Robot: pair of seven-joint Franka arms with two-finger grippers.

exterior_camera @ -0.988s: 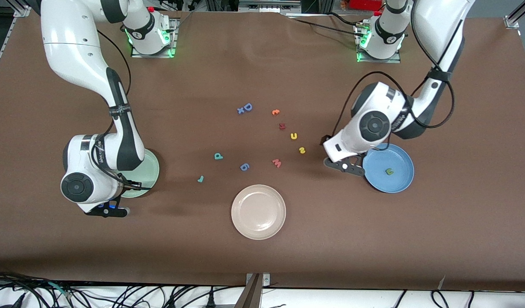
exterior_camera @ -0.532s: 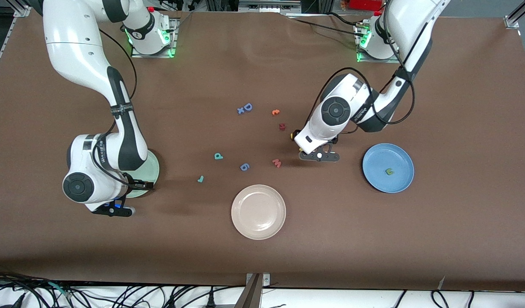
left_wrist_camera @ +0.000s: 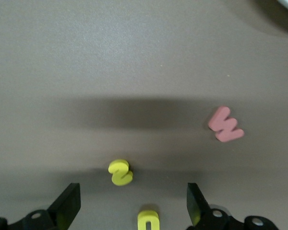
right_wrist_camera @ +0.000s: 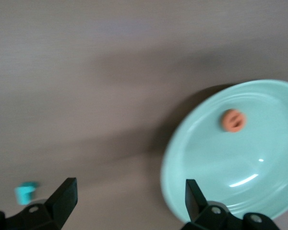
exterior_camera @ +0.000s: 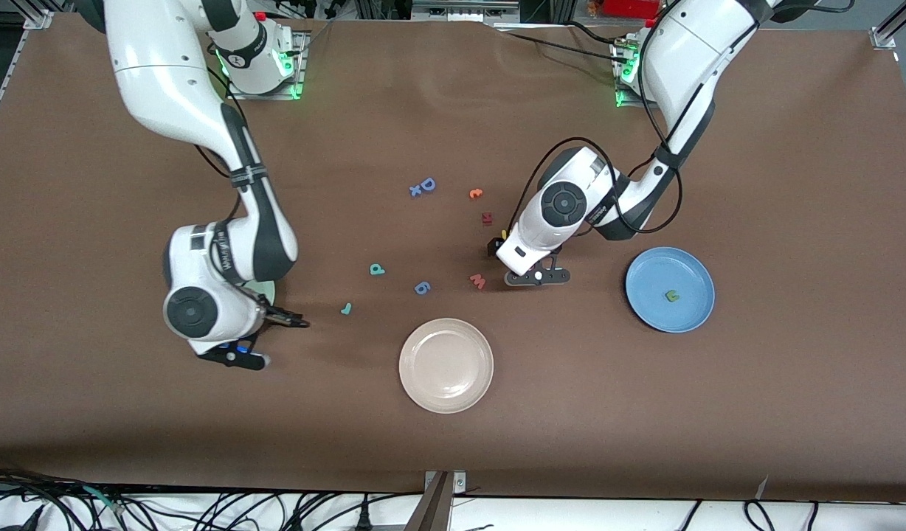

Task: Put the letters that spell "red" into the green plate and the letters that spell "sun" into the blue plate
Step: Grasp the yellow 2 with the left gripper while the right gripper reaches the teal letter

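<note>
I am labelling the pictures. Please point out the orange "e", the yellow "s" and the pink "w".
orange "e" (right_wrist_camera: pixel 234 120): right wrist view, middle of the letter, lying in the green plate.
yellow "s" (left_wrist_camera: pixel 120 172): left wrist view, middle of the letter.
pink "w" (left_wrist_camera: pixel 225 125): left wrist view, centre of the letter.

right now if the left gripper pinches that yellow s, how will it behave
The yellow s looks like thick foam, so probably very light and slightly squashy. It lies flat on the table, so it should slide rather than roll. Being small between the left gripper's open fingers, it may twist.
</note>
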